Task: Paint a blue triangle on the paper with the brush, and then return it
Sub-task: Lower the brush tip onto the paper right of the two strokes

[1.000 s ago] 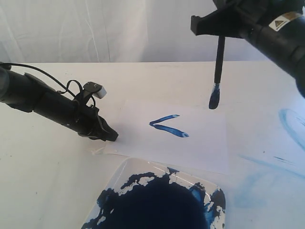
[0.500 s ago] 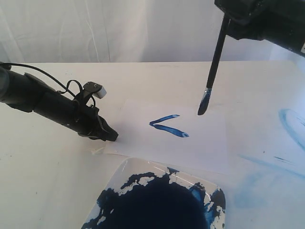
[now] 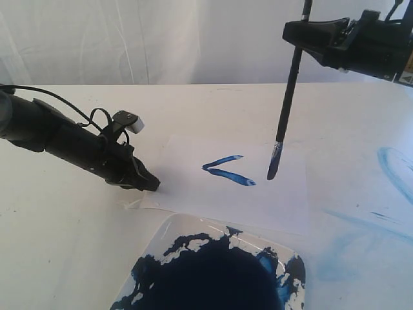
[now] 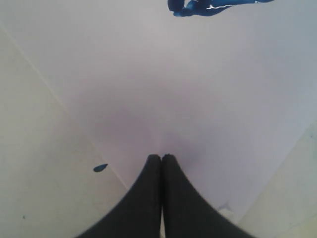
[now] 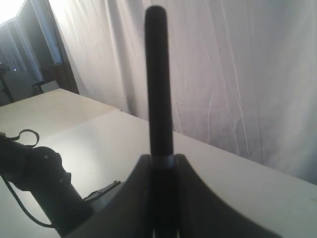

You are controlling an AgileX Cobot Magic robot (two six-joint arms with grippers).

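The white paper [image 3: 258, 194] lies mid-table, bearing two mid-blue strokes of the blue triangle [image 3: 227, 170] that meet in a point at the left. My right gripper [image 3: 298, 33] is shut on the black brush [image 3: 288, 97] high above the sheet. The brush hangs nearly upright, its blue bristle tip [image 3: 273, 166] just over the paper right of the strokes. In the right wrist view the brush handle [image 5: 158, 89] rises from between the jaws. My left gripper [image 3: 153, 185] is shut, its tip pressed on the paper's left corner [image 4: 148, 99]; a blue stroke [image 4: 208, 6] shows at the frame edge.
A glossy white tray [image 3: 173, 227] smeared with dark blue paint sits at the front. Pale-blue smears [image 3: 393, 168] mark the table at the right. A small paint drop [image 4: 100, 167] lies beside the paper. A white curtain [image 3: 161, 39] hangs behind.
The right arm has come down and turned while the brush swung left and down; its tip now hangs lower, closer to the strokes. The left arm has not moved.
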